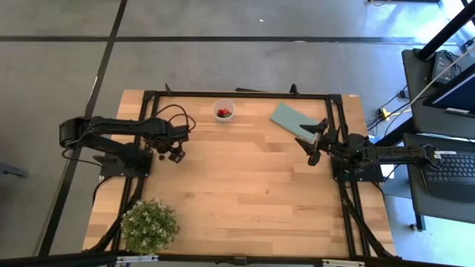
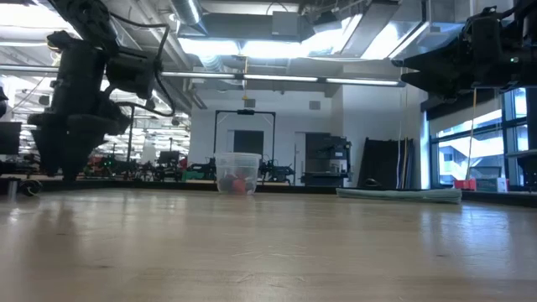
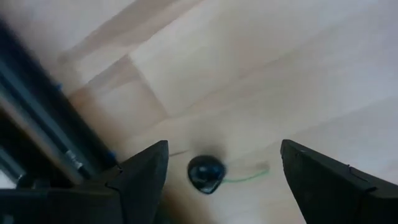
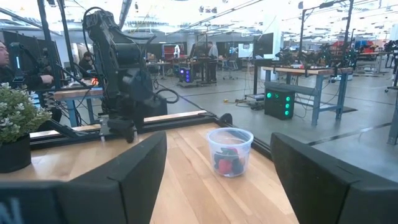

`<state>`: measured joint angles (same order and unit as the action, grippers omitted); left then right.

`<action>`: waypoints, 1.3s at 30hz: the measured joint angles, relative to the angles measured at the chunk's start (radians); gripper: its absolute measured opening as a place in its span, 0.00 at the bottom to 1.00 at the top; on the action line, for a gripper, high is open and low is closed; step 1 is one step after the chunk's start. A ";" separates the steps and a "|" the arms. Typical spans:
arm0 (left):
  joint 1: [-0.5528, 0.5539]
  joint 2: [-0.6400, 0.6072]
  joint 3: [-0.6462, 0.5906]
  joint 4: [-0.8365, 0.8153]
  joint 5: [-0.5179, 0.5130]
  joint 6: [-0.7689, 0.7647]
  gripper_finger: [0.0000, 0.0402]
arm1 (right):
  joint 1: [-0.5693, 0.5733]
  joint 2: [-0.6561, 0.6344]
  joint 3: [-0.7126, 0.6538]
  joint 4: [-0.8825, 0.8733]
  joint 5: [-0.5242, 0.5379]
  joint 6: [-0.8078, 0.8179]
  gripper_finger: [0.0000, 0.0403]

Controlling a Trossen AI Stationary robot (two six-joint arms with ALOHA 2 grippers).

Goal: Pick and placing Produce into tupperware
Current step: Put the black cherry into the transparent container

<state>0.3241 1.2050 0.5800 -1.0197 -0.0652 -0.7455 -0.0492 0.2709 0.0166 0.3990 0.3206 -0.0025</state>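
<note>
The tupperware, a small clear round cup (image 1: 223, 111), stands on its base near the table's far edge, with red and dark pieces of produce (image 4: 229, 163) inside it. It also shows in the low view (image 2: 237, 174). One dark round piece with a thin green stem (image 3: 205, 173) lies on the wood. My left gripper (image 3: 224, 163) is open and points down, a finger on either side of that piece without touching it. In the high view the left gripper (image 1: 169, 154) is at the table's left. My right gripper (image 1: 315, 141) is open at the right side, held above the table and facing the cup.
A flat teal rectangular piece (image 1: 292, 121) lies near the far right corner, close to my right gripper. A leafy potted plant (image 1: 150, 225) stands at the near left corner. A black frame rail (image 1: 237, 95) runs along the table's edges. Bare wood lies between the arms.
</note>
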 joint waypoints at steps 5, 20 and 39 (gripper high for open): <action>0.000 0.000 0.000 -0.002 0.014 -0.093 0.72 | 0.000 0.000 0.000 0.000 0.000 0.002 0.71; -0.099 0.091 0.000 -0.042 0.069 -0.300 0.60 | 0.000 0.000 0.000 0.000 0.000 0.028 0.71; -0.108 0.238 0.005 -0.044 0.076 -0.300 0.59 | 0.000 0.000 0.000 -0.006 0.000 0.025 0.71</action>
<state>0.2157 1.4429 0.5854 -1.0636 0.0106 -1.0451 -0.0491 0.2710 0.0162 0.3932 0.3206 0.0224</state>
